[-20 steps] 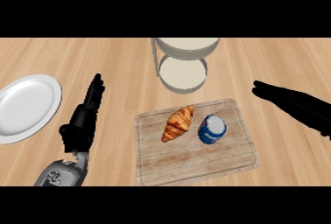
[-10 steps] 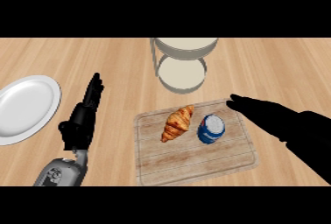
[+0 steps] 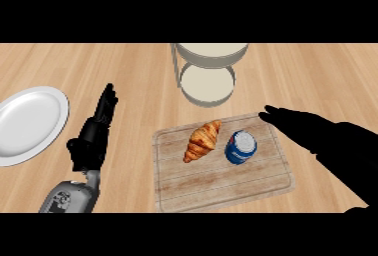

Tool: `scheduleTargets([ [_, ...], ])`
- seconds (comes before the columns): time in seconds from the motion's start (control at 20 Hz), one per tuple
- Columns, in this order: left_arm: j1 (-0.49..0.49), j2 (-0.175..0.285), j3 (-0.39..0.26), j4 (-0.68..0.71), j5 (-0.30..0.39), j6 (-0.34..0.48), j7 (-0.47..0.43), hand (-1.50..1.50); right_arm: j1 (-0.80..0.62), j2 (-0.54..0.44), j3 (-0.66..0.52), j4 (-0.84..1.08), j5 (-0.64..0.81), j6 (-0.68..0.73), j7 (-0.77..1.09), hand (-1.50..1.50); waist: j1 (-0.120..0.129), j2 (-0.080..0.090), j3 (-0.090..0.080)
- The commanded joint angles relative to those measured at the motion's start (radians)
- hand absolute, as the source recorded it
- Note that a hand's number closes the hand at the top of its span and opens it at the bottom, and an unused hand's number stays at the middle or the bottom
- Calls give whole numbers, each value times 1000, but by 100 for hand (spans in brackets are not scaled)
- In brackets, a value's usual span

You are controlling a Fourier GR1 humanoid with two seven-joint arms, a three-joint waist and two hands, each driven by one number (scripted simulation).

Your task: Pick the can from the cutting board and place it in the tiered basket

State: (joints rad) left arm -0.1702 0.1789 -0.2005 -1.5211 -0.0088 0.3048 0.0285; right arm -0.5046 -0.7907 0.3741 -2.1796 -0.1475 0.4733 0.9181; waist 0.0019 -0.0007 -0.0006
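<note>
A blue and white can (image 3: pixel 240 147) lies on the wooden cutting board (image 3: pixel 221 177), right of a croissant (image 3: pixel 202 140). The tiered basket (image 3: pixel 208 70), cream with a metal frame, stands at the back centre. My right hand (image 3: pixel 310 127) hovers just right of the can, fingers straight and pointing left, a small gap from it. My left hand (image 3: pixel 92 132) rests open on the counter at the left, fingers pointing away.
A white plate (image 3: pixel 26 122) sits at the far left edge. The wooden counter (image 3: pixel 118 65) stretches around the board and basket.
My right hand has moved left and down across the board's right edge, closing in on the can. The left hand, can and croissant have not moved.
</note>
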Motion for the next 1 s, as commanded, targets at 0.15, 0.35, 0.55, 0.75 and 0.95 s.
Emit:
scheduleTargets([
  [0.15, -60, -24, 48, 108, 8, -31, -49, 0, 8, 54, 77, -5, 114, 73, 67, -150, -3, 2, 0],
  [0.35, -61, -14, 53, 42, 0, -37, 36, 0, 28, 37, 44, -17, 187, 142, -60, -150, -2, 2, 0],
  [0.55, 14, -45, 15, 12, -48, -18, -47, 0, -3, 146, 117, -40, 279, 137, 32, -150, 2, 0, 0],
  [0.75, 22, -12, 57, -17, -28, -51, -10, 0, 69, 129, 51, 124, 441, 138, -179, -150, 2, 2, 1],
  [0.95, 45, -61, 10, -74, -87, -3, 42, 0, 108, 155, -2, 171, 495, 145, -230, -150, 3, 0, 1],
])
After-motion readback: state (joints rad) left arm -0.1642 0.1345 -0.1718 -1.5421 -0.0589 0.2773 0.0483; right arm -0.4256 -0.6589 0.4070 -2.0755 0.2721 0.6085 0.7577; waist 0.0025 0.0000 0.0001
